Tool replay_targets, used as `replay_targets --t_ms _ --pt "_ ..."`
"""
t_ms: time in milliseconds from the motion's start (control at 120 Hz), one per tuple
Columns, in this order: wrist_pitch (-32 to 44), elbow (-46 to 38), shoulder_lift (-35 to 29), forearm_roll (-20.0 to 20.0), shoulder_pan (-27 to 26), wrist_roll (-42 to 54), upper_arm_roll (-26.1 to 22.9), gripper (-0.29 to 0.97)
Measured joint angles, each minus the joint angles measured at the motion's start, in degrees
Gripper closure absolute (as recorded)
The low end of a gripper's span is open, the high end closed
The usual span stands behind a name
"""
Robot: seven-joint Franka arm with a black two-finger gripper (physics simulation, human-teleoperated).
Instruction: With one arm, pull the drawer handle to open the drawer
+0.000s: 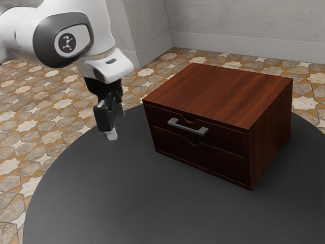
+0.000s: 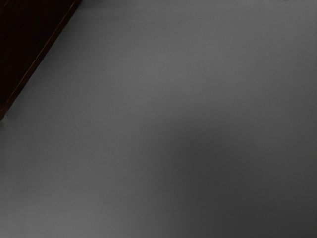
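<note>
Currently: approach step. Black two-finger gripper [image 1: 110, 133] hangs empty over round dark-grey table [image 1: 127, 203], well apart from dark-brown wooden two-drawer cabinet [image 1: 223, 96]; how wide it stands cannot be told. Upper drawer [image 1: 226, 138] shut, grey metal bar handle [image 1: 188, 126] untouched. Next, by judgement: reach handle, align, grasp.

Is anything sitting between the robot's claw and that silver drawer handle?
No. The stretch between the gripper and the handle on the upper drawer is bare dark tabletop, as the exterior view shows.
</note>
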Motion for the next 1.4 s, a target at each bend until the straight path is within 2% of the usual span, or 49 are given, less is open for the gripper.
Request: replay_targets --t_ms 67,175,350,383,450,608,792,1083,1400 --pt "2.6 0.3 0.5 -0.7 0.3 5.3 -2.1 0.00" --pt "5.8 0.4 2.2 -2.4 -2.1 12.6 -2.8 0.00" --pt "10.2 0.5 4.7 -7.6 -8.3 20.8 -0.6 0.01" --pt "11.1 0.4 4.9 -8.1 -8.8 21.7 0.2 0.04" --pt "13.4 -0.1 5.5 -8.7 -8.6 23.2 1.9 0.20" --pt "19.2 0.0 8.4 -5.8 -5.8 25.9 3.1 0.44" --pt "24.0 0.3 10.2 -4.3 -6.3 28.1 3.2 0.57" --pt "29.5 -0.6 10.8 -2.1 -7.7 30.4 4.8 0.64" --pt "30.9 -2.0 10.7 -2.7 -8.4 31.9 4.7 0.60"
